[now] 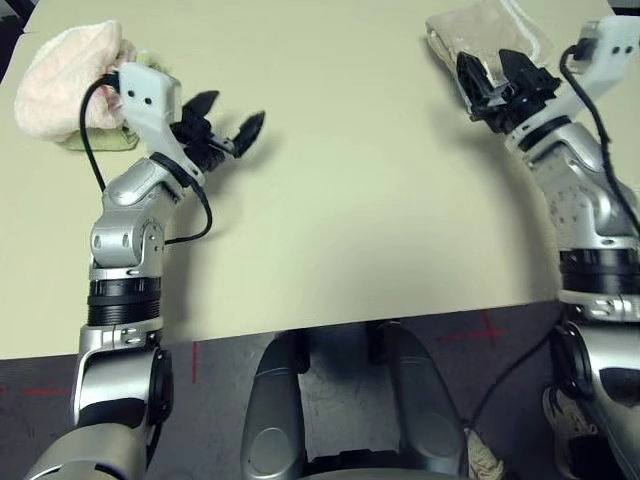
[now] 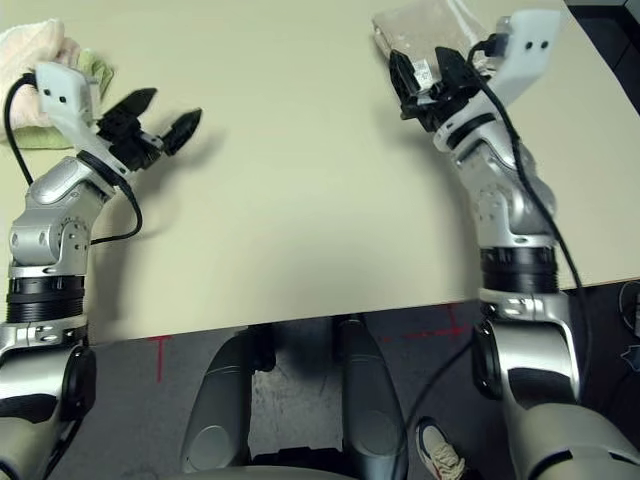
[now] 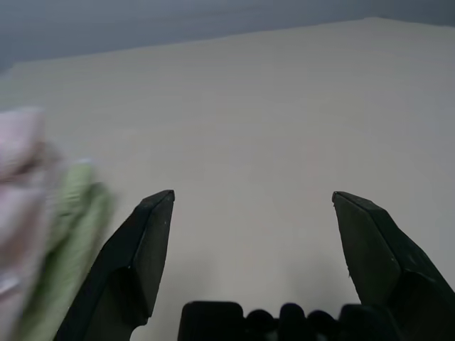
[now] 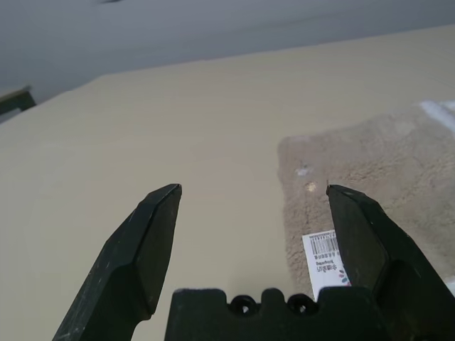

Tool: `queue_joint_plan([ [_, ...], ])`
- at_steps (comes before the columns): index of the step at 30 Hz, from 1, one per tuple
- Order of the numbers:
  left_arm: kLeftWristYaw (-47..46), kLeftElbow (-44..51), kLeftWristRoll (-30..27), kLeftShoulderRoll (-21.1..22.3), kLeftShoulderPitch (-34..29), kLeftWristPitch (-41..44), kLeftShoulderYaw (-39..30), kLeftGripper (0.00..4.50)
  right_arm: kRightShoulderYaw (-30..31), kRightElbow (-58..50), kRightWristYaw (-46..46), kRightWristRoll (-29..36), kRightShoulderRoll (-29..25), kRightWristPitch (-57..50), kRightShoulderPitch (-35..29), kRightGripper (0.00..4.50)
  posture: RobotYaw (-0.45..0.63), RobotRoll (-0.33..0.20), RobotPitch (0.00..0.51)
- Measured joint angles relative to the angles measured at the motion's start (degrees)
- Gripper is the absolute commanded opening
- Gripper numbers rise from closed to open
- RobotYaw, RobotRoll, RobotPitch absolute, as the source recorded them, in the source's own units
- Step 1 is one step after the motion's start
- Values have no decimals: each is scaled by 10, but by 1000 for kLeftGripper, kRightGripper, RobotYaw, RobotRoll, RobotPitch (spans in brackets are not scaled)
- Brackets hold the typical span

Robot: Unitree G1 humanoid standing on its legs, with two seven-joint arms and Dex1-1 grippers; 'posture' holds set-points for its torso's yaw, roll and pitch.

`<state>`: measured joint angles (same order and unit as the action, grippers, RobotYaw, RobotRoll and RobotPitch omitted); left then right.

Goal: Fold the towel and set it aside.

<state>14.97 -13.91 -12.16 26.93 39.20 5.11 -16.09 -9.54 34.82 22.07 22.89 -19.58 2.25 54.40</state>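
The beige-tan towel (image 1: 487, 28) lies as a small folded stack at the far right of the table. A white barcode tag (image 4: 325, 257) shows on its near edge. My right gripper (image 1: 492, 66) hovers open just over that near edge, with nothing between its fingers (image 4: 359, 234). On the left side of the table my left gripper (image 1: 232, 110) stands open and empty, well away from the towel. The wrist view of my left gripper (image 3: 252, 202) shows bare tabletop between its fingers.
A pink folded towel (image 1: 62, 78) rests on a light green cloth (image 1: 102, 141) at the far left corner, just behind my left wrist. The tan tabletop (image 1: 350, 200) stretches bare between my two arms. The table's near edge runs just in front of my body.
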Motion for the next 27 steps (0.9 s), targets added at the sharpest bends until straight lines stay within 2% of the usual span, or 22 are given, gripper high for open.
queue_joint_plan([
  [6, -105, -142, 60, -1, 44, -140, -15, 4500, -6, 178, 11, -42, 12, 137, 56, 4447, 0, 0, 274],
  [14, -92, -236, 68, 19, 55, -219, -15, 4500, -48, 261, -38, -60, -3, 192, 71, 4447, -28, 0, 263],
  [19, -50, -239, 53, 25, 51, -231, -14, 4500, -57, 262, -51, -65, -10, 204, 71, 4447, -30, 0, 263],
  [27, 59, -128, -24, 4, 5, -187, -7, 4500, -57, 254, -28, -73, -5, 207, 52, 4447, -31, 0, 259],
])
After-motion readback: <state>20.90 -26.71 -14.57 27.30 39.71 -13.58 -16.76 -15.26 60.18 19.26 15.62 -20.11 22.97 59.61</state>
